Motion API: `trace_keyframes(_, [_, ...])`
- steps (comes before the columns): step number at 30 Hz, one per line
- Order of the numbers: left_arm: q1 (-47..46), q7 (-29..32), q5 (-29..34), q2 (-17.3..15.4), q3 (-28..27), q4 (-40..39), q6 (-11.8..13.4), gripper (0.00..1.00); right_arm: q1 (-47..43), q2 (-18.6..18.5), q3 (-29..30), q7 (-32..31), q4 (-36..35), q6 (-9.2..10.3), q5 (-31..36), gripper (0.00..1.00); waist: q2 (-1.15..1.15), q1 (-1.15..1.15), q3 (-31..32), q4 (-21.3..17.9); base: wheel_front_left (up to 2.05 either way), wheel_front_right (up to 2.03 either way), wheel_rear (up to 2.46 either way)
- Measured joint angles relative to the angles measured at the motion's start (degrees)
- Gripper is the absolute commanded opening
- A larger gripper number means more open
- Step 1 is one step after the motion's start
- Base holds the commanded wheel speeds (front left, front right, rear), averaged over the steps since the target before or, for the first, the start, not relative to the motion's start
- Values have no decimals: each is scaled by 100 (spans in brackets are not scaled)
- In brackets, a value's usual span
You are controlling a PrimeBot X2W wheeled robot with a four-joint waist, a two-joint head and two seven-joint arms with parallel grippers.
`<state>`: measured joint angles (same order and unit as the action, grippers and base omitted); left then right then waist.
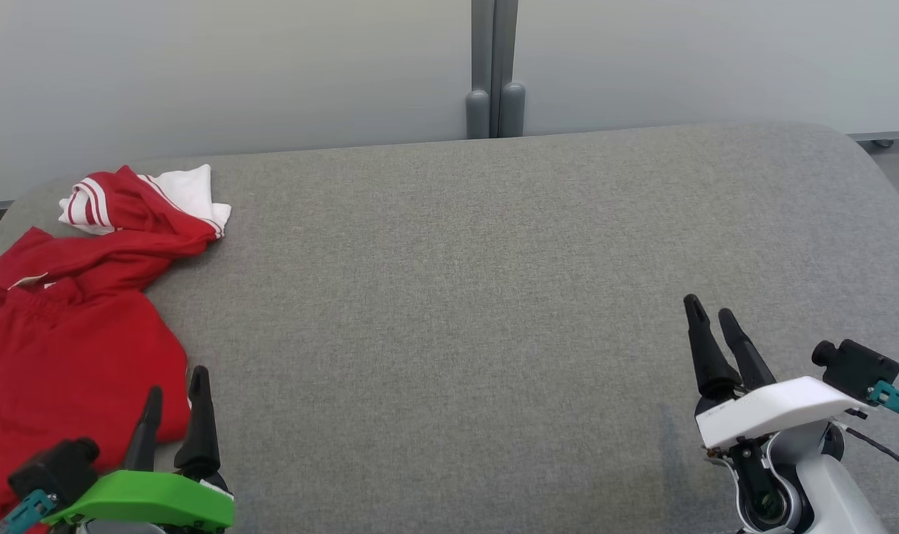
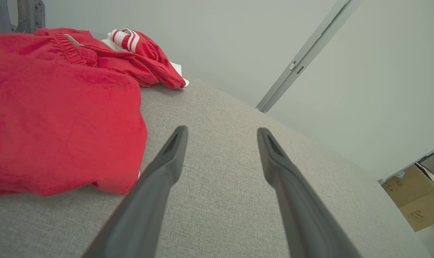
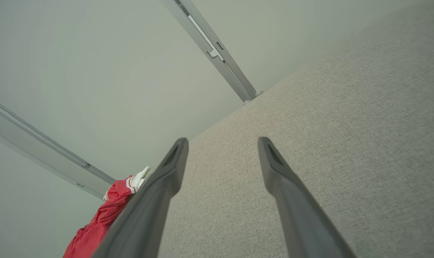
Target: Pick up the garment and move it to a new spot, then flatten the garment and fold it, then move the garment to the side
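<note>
Garment, crumpled, is cut off at the head view's left edge; left tool and right tool both gape, empty.

Garment runs off left and bottom edges of head view; its lower part is hidden behind my left gripper. In right wrist view my finger covers much of it. Cardboard box cut by right edge; print too small to read.
</note>
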<state>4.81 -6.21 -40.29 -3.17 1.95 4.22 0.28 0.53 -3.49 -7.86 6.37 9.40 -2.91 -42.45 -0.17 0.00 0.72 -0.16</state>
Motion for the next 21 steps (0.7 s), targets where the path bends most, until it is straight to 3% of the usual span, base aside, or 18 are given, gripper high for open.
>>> trace_keyframes(21, [169, -382, 1506, 0, 188, -310, 134, 100, -1, -5, -403, 377, -174, 70, 1618, 100, 0, 0, 2, -20, 0, 0, 0])
